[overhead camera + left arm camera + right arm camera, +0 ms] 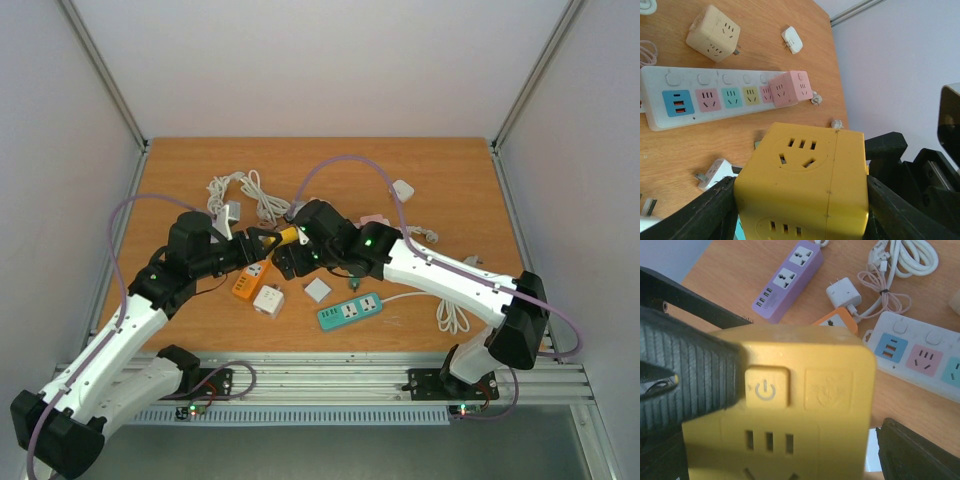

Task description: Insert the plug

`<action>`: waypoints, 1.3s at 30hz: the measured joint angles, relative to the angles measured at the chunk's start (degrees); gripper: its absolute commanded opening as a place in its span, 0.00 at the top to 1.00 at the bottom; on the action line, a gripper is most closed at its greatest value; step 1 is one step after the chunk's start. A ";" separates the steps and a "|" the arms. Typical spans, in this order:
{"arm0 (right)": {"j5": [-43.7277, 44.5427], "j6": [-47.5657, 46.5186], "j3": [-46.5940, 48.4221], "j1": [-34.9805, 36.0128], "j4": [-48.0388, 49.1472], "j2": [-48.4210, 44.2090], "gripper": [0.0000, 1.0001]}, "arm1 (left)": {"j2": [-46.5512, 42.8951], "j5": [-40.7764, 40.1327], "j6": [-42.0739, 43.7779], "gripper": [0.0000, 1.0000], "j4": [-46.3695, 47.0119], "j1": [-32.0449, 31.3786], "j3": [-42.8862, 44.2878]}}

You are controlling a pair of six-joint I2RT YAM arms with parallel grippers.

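A yellow cube socket adaptor (287, 237) with a power button is held above the middle of the table. My left gripper (272, 240) is shut on it; in the left wrist view the cube (800, 185) fills the space between both black fingers (707, 212). My right gripper (297, 250) meets it from the other side. In the right wrist view the cube (800, 405) sits between its jaws, with a gap to the right finger (915, 450), so it is open. A ribbed black pad (690, 375) presses on the cube's left side. The cube's plug pins are hidden.
A long white power strip (715, 95) with coloured sockets carries a pink cube (790, 87). An orange strip (250, 280), a white cube (268, 300), a teal strip (350, 311) and a purple strip (787, 280) lie below. White cables (250, 190) lie at the back.
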 measured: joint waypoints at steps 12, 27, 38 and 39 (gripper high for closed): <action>1.73 0.17 -1.73 0.44 6.12 0.76 0.53 | 0.02 -0.22 -1.38 0.30 0.46 0.24 -0.13; 4.24 0.02 -9.68 -2.60 7.43 -3.87 0.60 | -4.79 -5.55 1.75 0.01 -5.73 1.66 2.58; 4.48 3.63 -12.26 -16.76 2.14 -2.67 0.59 | -11.56 -11.52 17.62 0.01 -13.29 1.66 8.57; 4.50 3.65 -12.24 -17.38 1.70 -2.01 0.59 | -11.87 -11.80 19.26 0.01 -13.53 1.66 8.57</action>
